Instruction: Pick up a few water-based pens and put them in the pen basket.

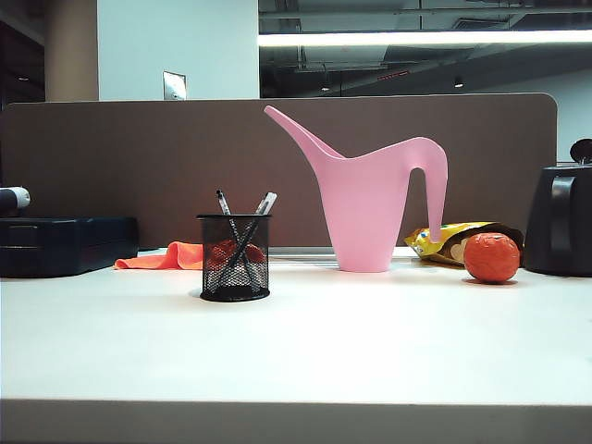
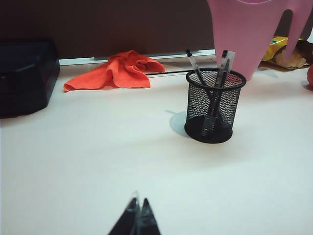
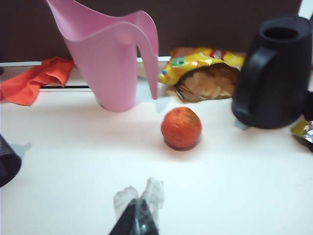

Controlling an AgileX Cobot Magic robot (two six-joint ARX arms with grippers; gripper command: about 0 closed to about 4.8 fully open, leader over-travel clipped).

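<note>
The black mesh pen basket (image 1: 234, 257) stands on the white table, left of centre. The water-based pens (image 1: 242, 231) lean crossed inside it, their tops sticking out above the rim. In the left wrist view the basket (image 2: 213, 105) with its pens (image 2: 218, 81) lies ahead of my left gripper (image 2: 138, 205), well apart from it. That gripper is shut with nothing in it. In the right wrist view only an edge of the basket (image 3: 7, 159) shows. My right gripper (image 3: 139, 203) is shut on a thin, crumpled whitish piece, over bare table. Neither gripper appears in the exterior view.
A pink watering can (image 1: 370, 199) stands behind the basket. Right of it are an orange fruit (image 1: 491, 257), a yellow snack bag (image 1: 444, 242) and a black jug (image 1: 560, 220). An orange cloth (image 1: 166, 257) and a dark case (image 1: 65, 245) lie at the back left.
</note>
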